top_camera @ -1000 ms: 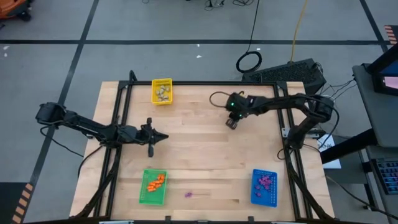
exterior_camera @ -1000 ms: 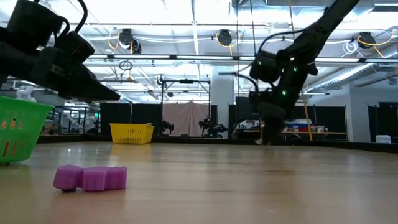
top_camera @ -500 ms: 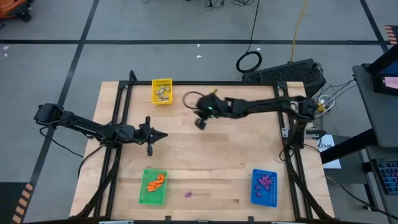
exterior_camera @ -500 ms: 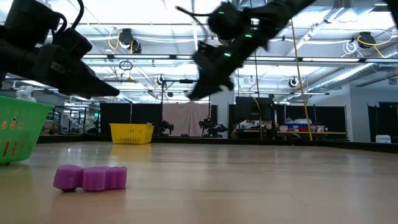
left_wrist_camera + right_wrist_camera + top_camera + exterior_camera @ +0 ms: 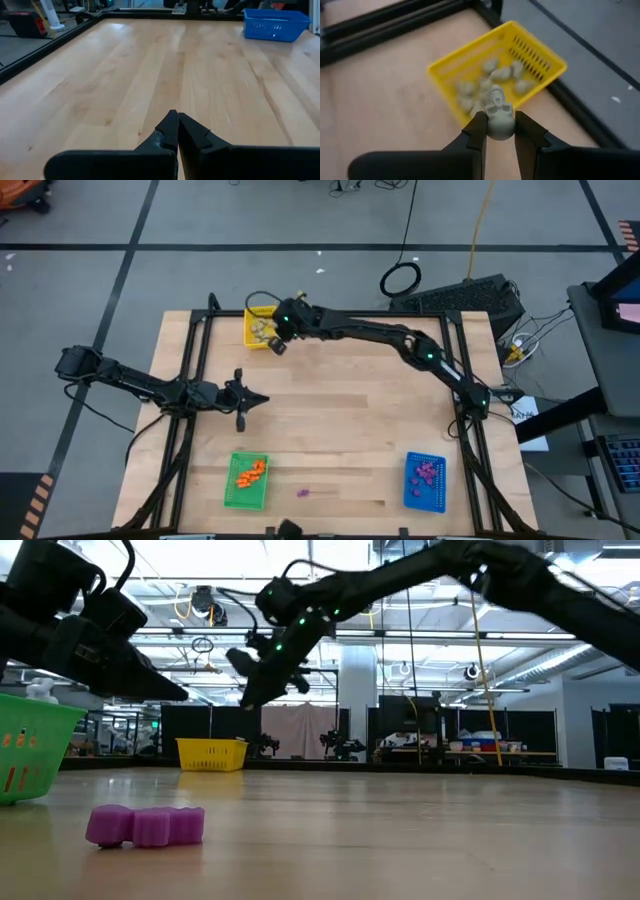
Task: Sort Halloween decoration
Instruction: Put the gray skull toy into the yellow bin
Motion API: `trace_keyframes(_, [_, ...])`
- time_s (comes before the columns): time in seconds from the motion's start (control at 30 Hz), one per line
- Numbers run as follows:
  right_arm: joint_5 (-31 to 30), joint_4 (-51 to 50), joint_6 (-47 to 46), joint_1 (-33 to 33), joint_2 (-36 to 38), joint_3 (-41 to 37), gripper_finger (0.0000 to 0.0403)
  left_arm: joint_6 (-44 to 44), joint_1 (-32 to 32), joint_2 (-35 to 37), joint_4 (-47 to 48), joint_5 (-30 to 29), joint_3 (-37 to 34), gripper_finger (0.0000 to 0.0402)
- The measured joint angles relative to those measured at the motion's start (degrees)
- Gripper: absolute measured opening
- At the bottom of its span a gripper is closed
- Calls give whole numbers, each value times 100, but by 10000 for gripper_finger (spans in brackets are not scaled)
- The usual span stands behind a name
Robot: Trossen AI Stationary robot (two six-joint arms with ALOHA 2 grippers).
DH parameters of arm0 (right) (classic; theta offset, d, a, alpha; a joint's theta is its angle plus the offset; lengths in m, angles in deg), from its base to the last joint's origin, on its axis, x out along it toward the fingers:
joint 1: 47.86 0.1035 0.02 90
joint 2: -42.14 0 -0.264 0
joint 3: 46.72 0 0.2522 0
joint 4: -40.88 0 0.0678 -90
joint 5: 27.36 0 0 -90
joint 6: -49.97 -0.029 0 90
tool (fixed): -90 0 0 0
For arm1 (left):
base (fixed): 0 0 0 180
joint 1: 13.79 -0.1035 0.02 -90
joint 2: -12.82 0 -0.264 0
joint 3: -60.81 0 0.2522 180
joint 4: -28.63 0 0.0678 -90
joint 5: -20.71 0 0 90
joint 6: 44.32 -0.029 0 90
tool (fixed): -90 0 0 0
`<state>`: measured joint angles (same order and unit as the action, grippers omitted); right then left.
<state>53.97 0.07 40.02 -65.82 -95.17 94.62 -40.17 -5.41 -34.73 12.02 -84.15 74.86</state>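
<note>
I have the right gripper (image 5: 499, 131) clamped on a beige-grey skull trinket (image 5: 497, 116) at the yellow tray (image 5: 262, 312) at twelve o'clock; next I centre over it and let go, left gripper (image 5: 176, 131) clenched, waiting.

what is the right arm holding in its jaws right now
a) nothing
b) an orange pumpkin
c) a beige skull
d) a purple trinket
c: the right wrist view shows a beige skull clamped between the right gripper's jaws, beside the yellow tray that holds more beige pieces.
</note>
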Motion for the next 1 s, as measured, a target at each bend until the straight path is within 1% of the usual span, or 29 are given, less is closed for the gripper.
trace_keyframes(0.1, [166,-78,-90,-122,-487,694,43,-1,0,-2,-52,123,0,8])
trace_keyframes(0.13, [236,46,-130,-144,-597,758,43,0,0,-2,-75,138,0,8])
trace_keyframes(0.17, [368,292,-166,-174,-611,673,43,-1,0,0,-86,147,0,8])
trace_keyframes(0.27, [606,554,-390,-266,-753,597,43,-2,0,-2,-90,152,-2,8])
trace_keyframes(0.5, [600,784,-464,-347,-979,591,43,-7,0,-4,-101,154,-4,8])
trace_keyframes(0.73, [608,873,-548,-331,-985,591,43,-9,0,-4,-85,156,-4,8])
trace_keyframes(0.87, [858,916,-692,-330,-1020,591,43,-12,0,-4,-85,156,-4,8])
trace_keyframes(1.0, [888,887,-740,-326,-1086,586,43,-13,0,-4,-94,156,-7,8])
